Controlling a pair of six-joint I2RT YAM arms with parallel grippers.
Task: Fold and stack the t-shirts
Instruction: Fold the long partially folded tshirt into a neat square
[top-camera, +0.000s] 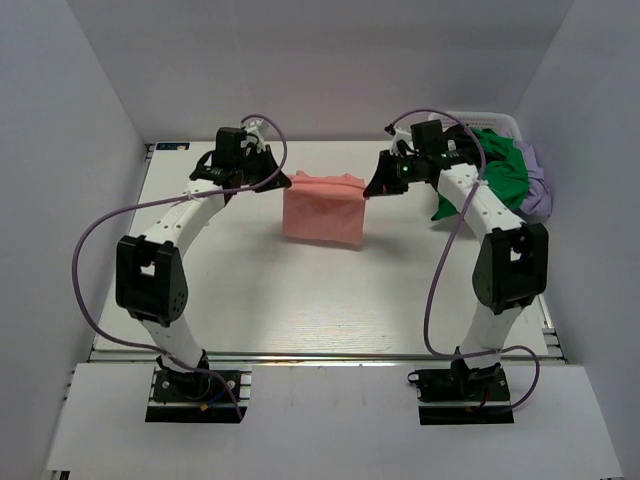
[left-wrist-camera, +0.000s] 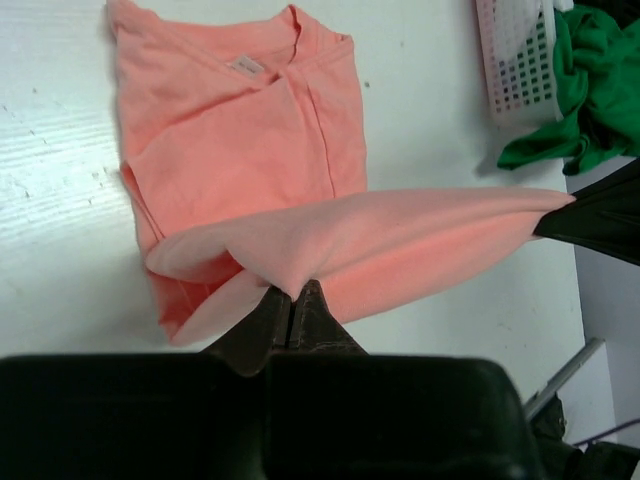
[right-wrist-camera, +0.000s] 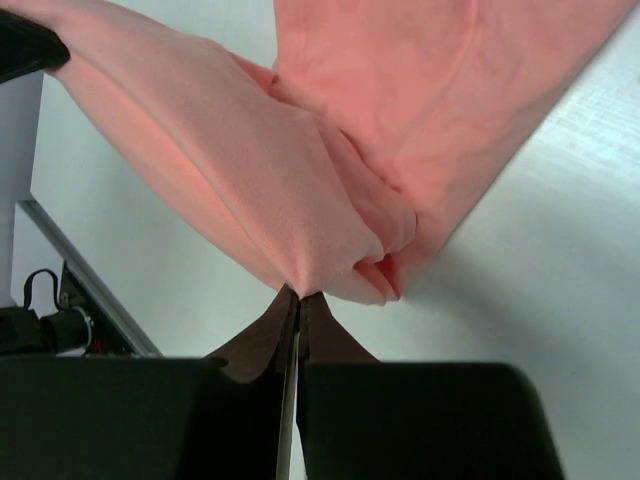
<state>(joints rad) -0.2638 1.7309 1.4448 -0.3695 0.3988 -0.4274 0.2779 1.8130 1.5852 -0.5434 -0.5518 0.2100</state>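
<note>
A salmon-pink t-shirt (top-camera: 323, 208) lies partly folded at the far middle of the table. My left gripper (top-camera: 283, 181) is shut on its near left corner, and my right gripper (top-camera: 372, 189) is shut on its near right corner. Both hold that edge lifted and stretched between them. In the left wrist view my gripper (left-wrist-camera: 290, 292) pinches the raised fold of the pink shirt (left-wrist-camera: 240, 140). In the right wrist view my gripper (right-wrist-camera: 301, 294) pinches the pink shirt (right-wrist-camera: 300, 170) too. A bright green shirt (top-camera: 500, 175) and a lilac shirt (top-camera: 538, 190) spill from the basket at the far right.
A white plastic lattice basket (top-camera: 497, 122) stands at the far right corner, also seen in the left wrist view (left-wrist-camera: 515, 60). White walls enclose the table on three sides. The right arm passes close to the green shirt.
</note>
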